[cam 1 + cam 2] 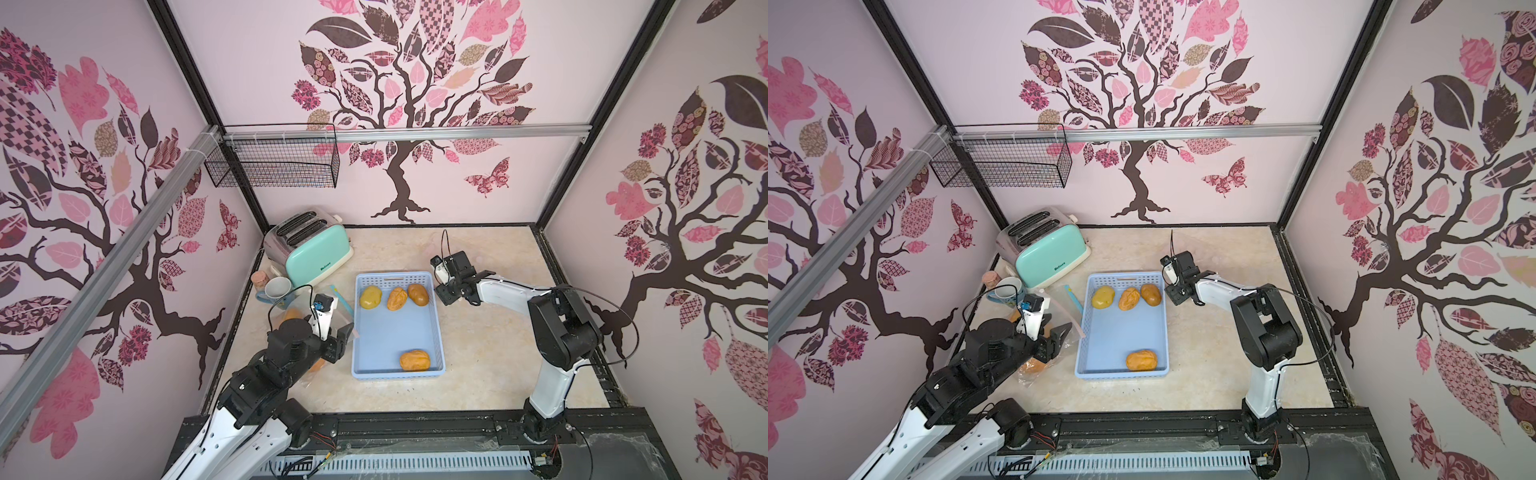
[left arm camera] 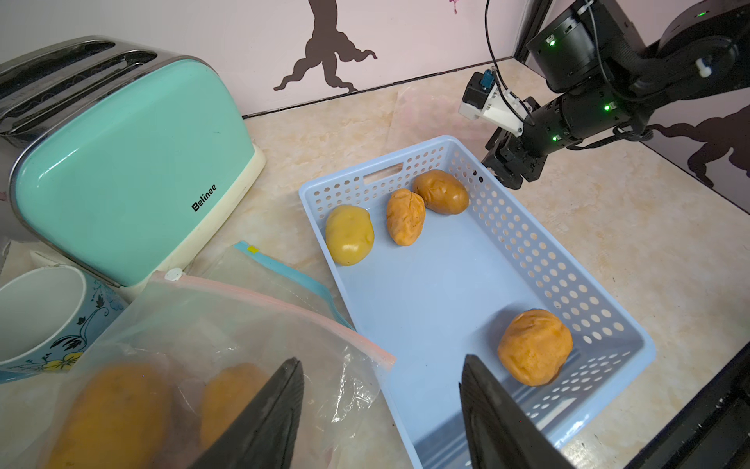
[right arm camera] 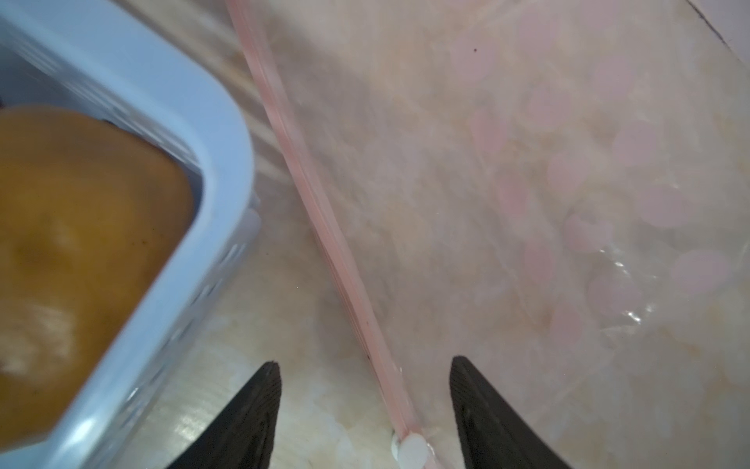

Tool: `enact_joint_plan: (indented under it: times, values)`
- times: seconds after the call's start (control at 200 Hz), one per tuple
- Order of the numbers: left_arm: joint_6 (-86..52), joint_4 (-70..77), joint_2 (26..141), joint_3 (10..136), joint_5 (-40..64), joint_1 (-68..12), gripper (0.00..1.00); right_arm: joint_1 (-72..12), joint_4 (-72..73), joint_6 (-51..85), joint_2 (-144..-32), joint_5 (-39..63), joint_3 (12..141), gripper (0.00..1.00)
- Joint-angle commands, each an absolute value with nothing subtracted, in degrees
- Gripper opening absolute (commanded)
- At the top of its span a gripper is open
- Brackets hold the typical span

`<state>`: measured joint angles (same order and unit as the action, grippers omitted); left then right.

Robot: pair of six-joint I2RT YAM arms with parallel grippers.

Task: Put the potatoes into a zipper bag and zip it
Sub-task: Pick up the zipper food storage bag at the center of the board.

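Observation:
Four orange-yellow potatoes lie in the blue basket (image 1: 397, 376): three at its far end (image 1: 370, 297) (image 1: 397, 299) (image 1: 418, 294) and one near the front (image 1: 414, 360). A clear zipper bag (image 2: 227, 325) with a pink zip lies left of the basket, with two potatoes (image 2: 113, 410) (image 2: 231, 398) inside. My left gripper (image 2: 381, 361) hangs open over the bag's edge and the basket's near corner. My right gripper (image 3: 365, 361) is open at the basket's far right corner. It straddles the pink zip strip (image 3: 324, 227) and white slider (image 3: 412, 446) of another clear bag (image 3: 527, 203) without touching them.
A mint toaster (image 1: 316, 253) stands at the back left, with a flowered mug (image 1: 276, 289) and a small pink cup (image 1: 261, 277) in front of it. A bag with a blue zip (image 2: 284, 272) lies under the pink-zip bag. A wire basket (image 1: 274, 166) hangs on the back wall.

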<state>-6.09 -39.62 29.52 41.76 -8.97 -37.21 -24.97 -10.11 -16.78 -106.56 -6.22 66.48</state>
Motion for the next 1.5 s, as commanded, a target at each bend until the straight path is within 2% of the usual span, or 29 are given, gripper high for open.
enact_joint_plan:
  times: [0.0,0.21,0.53,0.68,0.895,1.231,1.496]
  values:
    - [-6.00,-38.94,29.53,40.26,-9.49,-37.44,0.64,-24.31,-10.16,-17.22,-109.83,-3.75,69.80,0.68]
    - [-6.18,-38.80,30.58,40.35,-9.49,-37.53,0.64,-22.92,-10.04,-16.04,-112.94,-2.47,71.76,0.59]
    - [-6.25,-38.73,31.01,40.25,-9.23,-37.53,0.63,-22.01,-8.74,-15.76,-117.01,-1.23,73.64,0.54]
    - [-6.25,-38.72,30.99,40.26,-9.27,-37.51,0.64,-21.48,-9.83,-14.38,-118.29,-2.09,75.34,0.44]
    - [-6.41,-38.85,30.92,40.25,-9.45,-37.54,0.63,-20.83,-9.58,-11.82,-116.70,-2.47,74.91,0.19]
    - [-6.44,-38.67,31.29,40.19,-9.68,-37.55,0.64,-18.04,0.27,0.38,-104.81,0.00,65.46,0.00]
    - [-7.09,-38.77,32.39,40.58,-9.05,-37.56,0.64,-15.47,9.54,13.36,-82.26,1.55,49.23,0.00]
